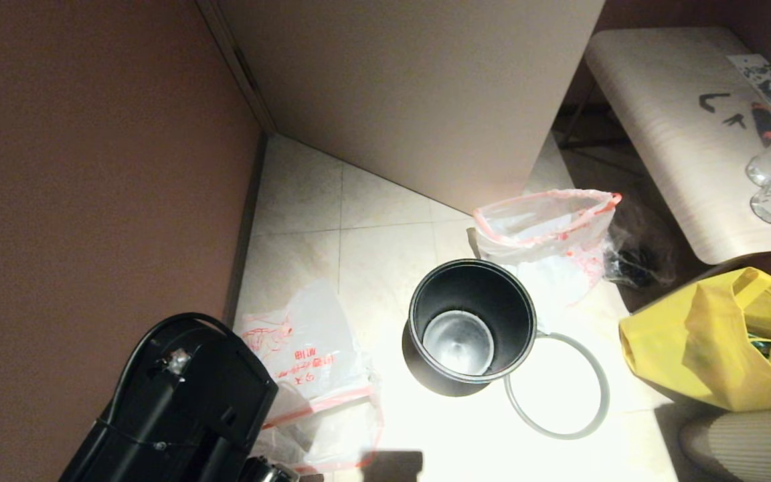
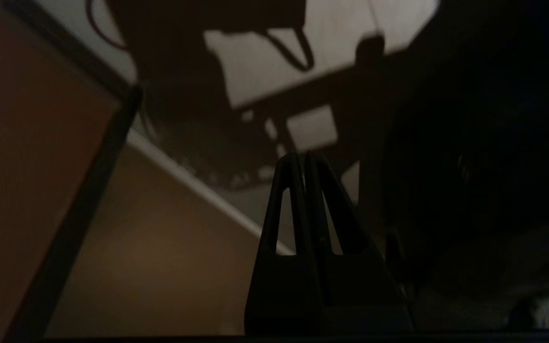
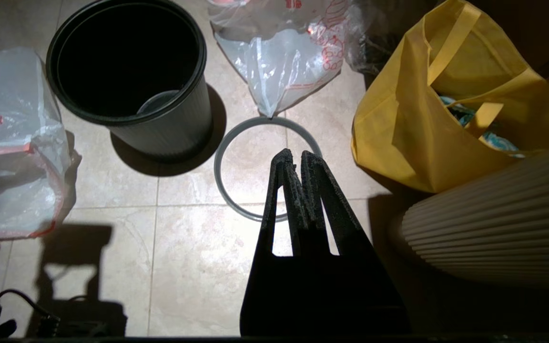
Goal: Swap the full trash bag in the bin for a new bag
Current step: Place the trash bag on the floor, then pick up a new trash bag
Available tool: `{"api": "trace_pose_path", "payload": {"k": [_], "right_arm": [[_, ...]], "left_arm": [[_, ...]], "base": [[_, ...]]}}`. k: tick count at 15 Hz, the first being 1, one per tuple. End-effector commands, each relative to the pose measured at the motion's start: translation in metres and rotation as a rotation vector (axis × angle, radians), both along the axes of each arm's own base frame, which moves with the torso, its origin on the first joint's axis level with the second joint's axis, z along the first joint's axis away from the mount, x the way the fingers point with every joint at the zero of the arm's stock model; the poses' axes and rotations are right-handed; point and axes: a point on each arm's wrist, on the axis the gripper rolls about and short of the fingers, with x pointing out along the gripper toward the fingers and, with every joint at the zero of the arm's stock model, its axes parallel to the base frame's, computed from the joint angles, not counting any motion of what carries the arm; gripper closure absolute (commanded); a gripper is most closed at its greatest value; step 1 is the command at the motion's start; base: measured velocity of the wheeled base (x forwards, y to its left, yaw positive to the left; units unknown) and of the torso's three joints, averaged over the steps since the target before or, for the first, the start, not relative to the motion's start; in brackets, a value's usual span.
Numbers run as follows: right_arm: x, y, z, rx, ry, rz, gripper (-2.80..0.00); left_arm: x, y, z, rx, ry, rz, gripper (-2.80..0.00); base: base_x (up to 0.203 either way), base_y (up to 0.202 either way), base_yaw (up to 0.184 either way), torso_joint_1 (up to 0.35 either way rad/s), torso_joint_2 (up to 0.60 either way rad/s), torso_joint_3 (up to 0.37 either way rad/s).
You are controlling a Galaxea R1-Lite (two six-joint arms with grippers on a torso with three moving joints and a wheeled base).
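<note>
The round grey bin (image 1: 486, 284) stands bagless in the middle of the tiled floor, with its thin grey hoop (image 1: 604, 391) lying flat beside it on the right. A puffy translucent bag with a red hem, the new bag (image 1: 305, 348), lies on the floor to the bin's left, next to my left arm (image 1: 178, 408). The full trash bag (image 1: 546, 234) sits behind the bin, its mouth standing open. My left gripper (image 2: 304, 157) is shut on nothing and points down at the shadowed floor by the wall. My right gripper (image 3: 295, 155) is shut and empty, hovering over the hoop (image 3: 216, 169).
A yellow fabric tote (image 1: 713, 341) stands right of the hoop, with a ribbed beige object (image 1: 747, 442) in front of it. A small clear bag with dark items (image 1: 633, 258) lies beside the full trash bag. A table (image 1: 666, 120) holds bottles at the upper right. A wall and a cabinet close off the left and back.
</note>
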Motion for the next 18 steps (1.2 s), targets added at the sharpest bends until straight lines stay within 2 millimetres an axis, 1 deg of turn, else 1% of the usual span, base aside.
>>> {"api": "trace_pose_path", "payload": {"k": [1,2,3,4,5,6,7,8,9,10,11,12,13,14,15,18], "right_arm": [[0.001,0.0,-0.001,0.005,0.006,0.002,0.0],[0.001,0.0,-0.001,0.03,0.006,0.001,0.0],[0.001,0.0,-0.001,0.056,0.006,-0.006,0.0],[0.001,0.0,-0.001,0.055,0.006,-0.006,0.0],[0.001,0.0,-0.001,0.055,0.006,-0.006,0.0],[0.001,0.0,-0.001,0.055,0.006,-0.006,0.0],[0.001,0.0,-0.001,0.055,0.006,-0.006,0.0],[0.001,0.0,-0.001,0.055,0.006,-0.006,0.0],[0.001,0.0,-0.001,0.055,0.006,-0.006,0.0],[0.001,0.0,-0.001,0.055,0.006,-0.006,0.0],[0.001,0.0,-0.001,0.055,0.006,-0.006,0.0],[0.001,0.0,-0.001,0.055,0.006,-0.006,0.0],[0.001,0.0,-0.001,0.055,0.006,-0.006,0.0],[0.001,0.0,-0.001,0.055,0.006,-0.006,0.0],[0.001,0.0,-0.001,0.055,0.006,-0.006,0.0],[0.001,0.0,-0.001,0.055,0.006,-0.006,0.0]], "left_arm": [[-0.077,0.041,0.041,0.167,0.308,0.0,0.0],[-0.092,0.05,0.054,0.206,0.379,0.0,0.0],[-0.1,0.054,0.062,0.227,0.418,0.001,0.0],[-0.101,0.054,0.063,0.229,0.421,0.001,0.0],[-0.095,0.051,0.057,0.213,0.392,0.001,0.0],[-0.08,0.043,0.043,0.175,0.322,0.001,0.0],[-0.055,0.03,0.025,0.119,0.216,0.001,0.0],[-0.024,0.013,0.009,0.05,0.088,0.001,0.0],[0.022,-0.012,-0.005,-0.044,-0.087,0.002,0.0],[0.078,-0.042,-0.008,-0.155,-0.294,0.002,0.0],[0.118,-0.063,-0.002,-0.233,-0.439,0.003,0.0],[0.148,-0.079,0.009,-0.296,-0.555,0.003,0.0],[0.169,-0.091,0.02,-0.342,-0.642,0.004,0.0],[0.181,-0.097,0.027,-0.368,-0.689,0.004,0.0],[0.184,-0.099,0.029,-0.377,-0.704,0.005,0.0],[0.184,-0.099,0.029,-0.376,-0.704,0.004,0.0]], "base": [[0.0,0.0,0.0,0.0,0.0,0.0],[0.0,0.0,0.0,0.0,0.0,0.0],[0.0,0.0,0.0,0.0,0.0,0.0],[0.0,0.0,0.0,0.0,0.0,0.0],[0.0,0.0,0.0,0.0,0.0,0.0],[0.0,0.0,0.0,0.0,0.0,0.0],[0.0,0.0,0.0,0.0,0.0,0.0],[0.0,0.0,0.0,0.0,0.0,0.0],[0.0,0.0,0.0,0.0,0.0,0.0],[0.0,0.0,0.0,0.0,0.0,0.0],[0.0,0.0,0.0,0.0,0.0,0.0],[0.0,0.0,0.0,0.0,0.0,0.0],[0.0,0.0,0.0,0.0,0.0,0.0],[0.0,0.0,0.0,0.0,0.0,0.0],[0.0,0.0,0.0,0.0,0.0,0.0],[0.0,0.0,0.0,0.0,0.0,0.0]]}}
